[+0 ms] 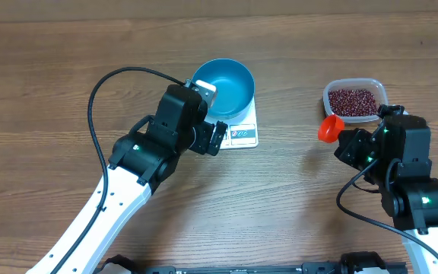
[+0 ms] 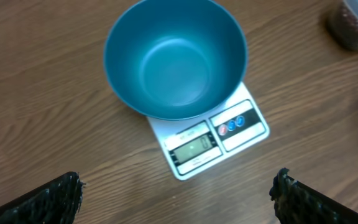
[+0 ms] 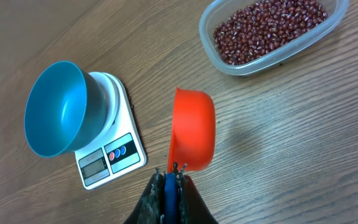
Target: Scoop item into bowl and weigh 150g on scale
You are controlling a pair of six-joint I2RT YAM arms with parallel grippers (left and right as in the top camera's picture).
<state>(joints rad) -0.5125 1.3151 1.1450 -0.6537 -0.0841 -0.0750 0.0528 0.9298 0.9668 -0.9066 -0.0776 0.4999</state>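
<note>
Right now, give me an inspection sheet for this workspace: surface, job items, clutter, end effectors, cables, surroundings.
Surface: brown wood-grain tabletop; no loose beans seen on it.
Job's things: round deep blue bowl, empty, standing on the small flat white rectangular kitchen scale; small dark red-brown beans heaped in a clear rounded-rectangular plastic tub.
Clutter: nothing seen.
End effectors: left end effector open, holding nothing, above the table near the scale's display edge; right end effector shut on the handle of an orange plastic scoop, between scale and tub.
Cables: black cable on the left arm looping high; black cable on the right arm.
Surroundings: nothing seen.
</note>
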